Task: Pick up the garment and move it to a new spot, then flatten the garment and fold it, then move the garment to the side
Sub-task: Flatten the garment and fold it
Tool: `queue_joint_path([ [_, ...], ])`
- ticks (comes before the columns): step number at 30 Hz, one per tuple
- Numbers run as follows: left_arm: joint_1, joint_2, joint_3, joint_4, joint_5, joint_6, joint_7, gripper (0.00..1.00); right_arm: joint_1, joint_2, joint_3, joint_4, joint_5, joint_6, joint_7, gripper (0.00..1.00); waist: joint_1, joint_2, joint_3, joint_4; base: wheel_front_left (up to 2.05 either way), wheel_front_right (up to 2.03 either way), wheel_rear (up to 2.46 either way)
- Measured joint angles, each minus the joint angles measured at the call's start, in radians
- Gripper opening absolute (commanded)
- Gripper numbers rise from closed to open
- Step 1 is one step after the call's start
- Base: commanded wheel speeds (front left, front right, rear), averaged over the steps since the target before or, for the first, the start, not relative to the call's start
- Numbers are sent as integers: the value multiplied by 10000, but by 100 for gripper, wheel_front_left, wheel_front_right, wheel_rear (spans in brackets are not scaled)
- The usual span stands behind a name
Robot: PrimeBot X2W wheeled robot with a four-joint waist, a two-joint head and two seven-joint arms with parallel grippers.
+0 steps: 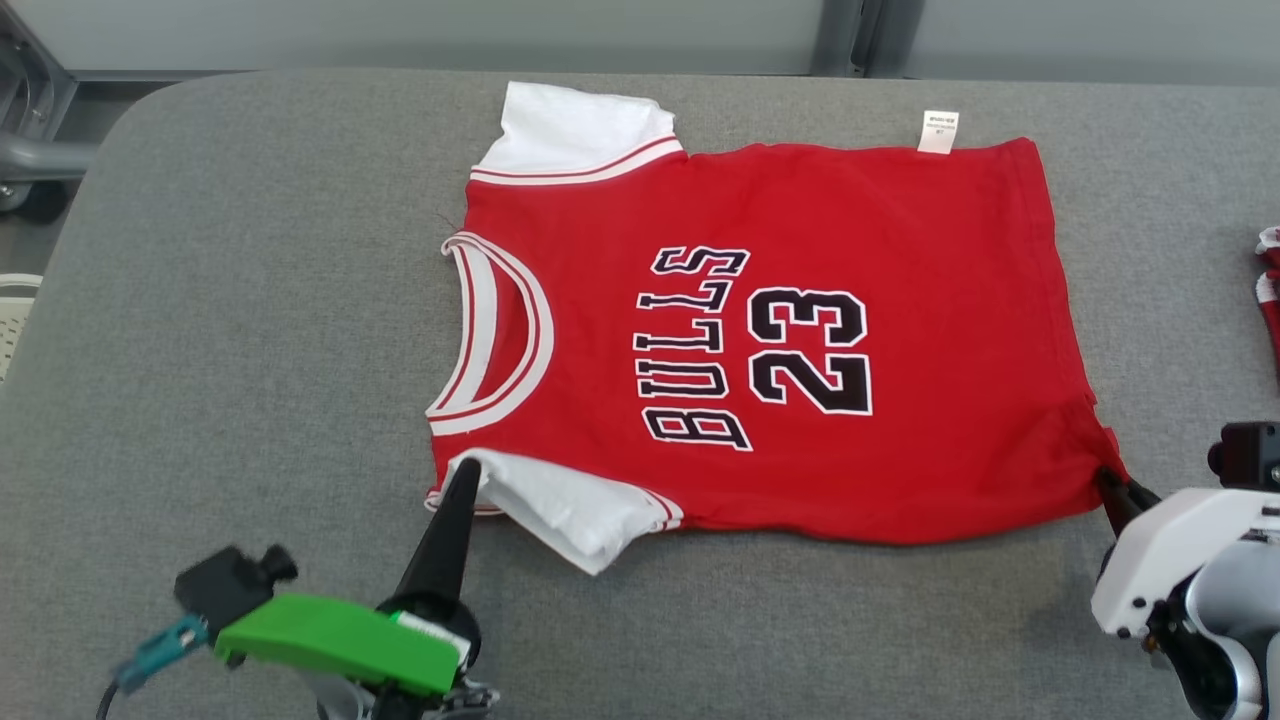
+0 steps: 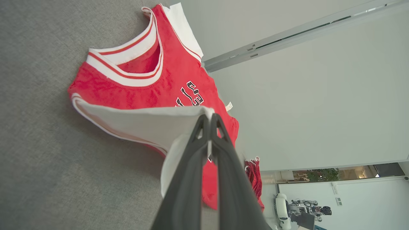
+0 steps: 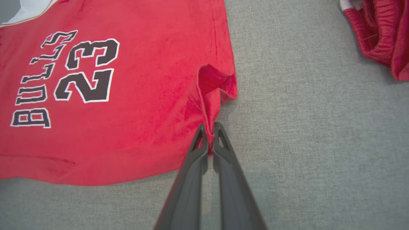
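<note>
The grey surface (image 1: 250,350) is wide and bare to the left of the red shirt (image 1: 900,350), with a narrower bare strip along the near side. The shirt lies flat, collar leftward, its far sleeve close to the surface's far edge. Red cloth (image 1: 1270,300) sits at the right edge, apart from the hem. The left pincer (image 1: 466,470) is clenched on the near white sleeve (image 1: 560,505). The right pincer (image 1: 1106,480) grips the near hem corner.

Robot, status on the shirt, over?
Left jaws shut on white sleeve of red Bulls jersey. Right jaws shut on its hem corner. Other red garment lies apart.
</note>
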Motion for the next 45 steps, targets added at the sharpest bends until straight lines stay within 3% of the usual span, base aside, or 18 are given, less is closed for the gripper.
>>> queue_joint_path([
  [8,-2805,-232,-267,2301,715,-295,134,0,-1385,-493,449,1131,-12,-2,328,0,0,0,420,-112,0,0,0],
  [16,-4308,-508,82,3889,765,-738,-334,0,-2408,-278,401,1766,209,-2,100,0,0,0,737,-253,0,0,0],
  [38,-5942,-813,-77,5591,1179,-1490,-1103,0,-4393,15,-40,3670,-376,-2,-627,0,1,0,1452,-166,0,0,0],
  [39,-6005,-817,-111,5672,1229,-1501,-1129,0,-4405,25,-12,3680,-374,-4,-748,9,1,0,1469,-159,0,0,0],
  [40,-6061,-815,-155,5751,1271,-1523,-1126,0,-4443,35,-13,3687,-368,-2,-861,91,1,-1,1486,-159,0,0,0],
  [41,-6099,-819,-174,5820,1294,-1547,-1133,15,-4505,48,-19,3716,-339,-2,-951,100,1,0,1501,-163,0,0,0],
  [42,-6132,-805,-199,5871,1365,-1584,-1212,68,-4557,50,-13,3756,-295,-2,-1028,100,1,0,1510,-169,0,0,0],
  [43,-6174,-798,-221,5917,1450,-1622,-1292,100,-4570,48,8,3795,-245,-2,-1076,100,1,0,1512,-177,0,0,0],
  [45,-6241,-794,-221,6034,1547,-1662,-1471,100,-4570,59,-13,3860,-238,-2,-1206,100,1,0,1504,-193,0,0,0],
])
